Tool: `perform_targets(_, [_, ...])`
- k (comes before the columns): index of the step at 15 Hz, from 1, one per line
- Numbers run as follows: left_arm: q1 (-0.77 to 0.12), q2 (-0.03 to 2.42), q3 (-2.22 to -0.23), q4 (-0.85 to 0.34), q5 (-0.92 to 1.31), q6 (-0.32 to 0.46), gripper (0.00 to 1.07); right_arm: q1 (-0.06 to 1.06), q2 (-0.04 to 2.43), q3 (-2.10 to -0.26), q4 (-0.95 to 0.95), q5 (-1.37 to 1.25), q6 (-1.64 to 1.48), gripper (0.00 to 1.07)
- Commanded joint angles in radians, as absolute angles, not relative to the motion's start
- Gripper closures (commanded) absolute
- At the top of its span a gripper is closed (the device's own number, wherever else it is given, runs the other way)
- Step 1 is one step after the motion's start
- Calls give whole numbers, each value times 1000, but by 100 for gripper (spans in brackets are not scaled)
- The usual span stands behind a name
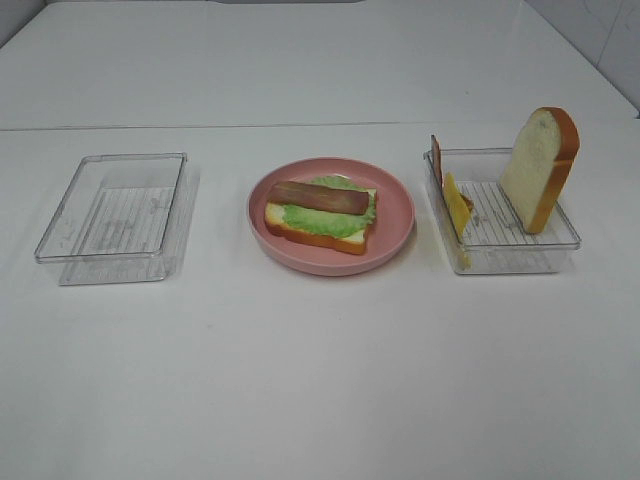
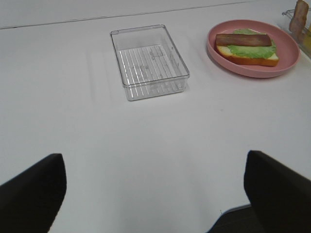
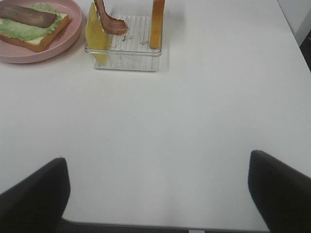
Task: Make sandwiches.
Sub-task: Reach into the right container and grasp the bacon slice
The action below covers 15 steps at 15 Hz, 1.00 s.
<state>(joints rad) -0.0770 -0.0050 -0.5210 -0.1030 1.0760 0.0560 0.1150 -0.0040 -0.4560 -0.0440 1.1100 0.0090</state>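
An open sandwich (image 1: 320, 212) lies on the round pink plate (image 1: 395, 225): one white bread slice, green lettuce (image 1: 335, 222) and a bacon strip (image 1: 318, 197) on top. It also shows in the left wrist view (image 2: 248, 48) and the right wrist view (image 3: 31, 24). A second bread slice (image 1: 540, 170) stands upright in the right clear tray (image 1: 510, 258), with yellow cheese (image 1: 456, 205) and another bacon strip (image 1: 436, 160) leaning at its left end. My left gripper (image 2: 154, 167) and right gripper (image 3: 156, 162) are open and empty, far back from the food; neither shows in the exterior high view.
An empty clear tray (image 1: 110, 255) sits left of the plate, also in the left wrist view (image 2: 148, 60). The white table has a seam line behind the trays. The table's right edge shows in the right wrist view.
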Motion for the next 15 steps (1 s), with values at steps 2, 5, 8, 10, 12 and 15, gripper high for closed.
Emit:
perform_targets(2, [-76,-26,-519,-60,1075,-13,16,112,-27,-452,-47,1100,0,11])
perform_targets(5, [-76,-26,-519,-60,1074,-11,16,112,-27,-452,-47,1100,0,11])
perform_targets(8, [-76,-26,-519,-61,1074,-11,16,112,-27,-452,-47,1100,0,11])
perform_targets(10, [-76,-28,-519,-60,1074,-11,16,112,-27,-452,-47,1100,0,11])
perform_targets(12, [-76,-28,-519,-60,1074,-11,16,112,-27,-452,-47,1100,0,11])
perform_targets(15, [-76,-28,-519,-60,1074,-11,16,112,-27,-452,-47,1100,0,11])
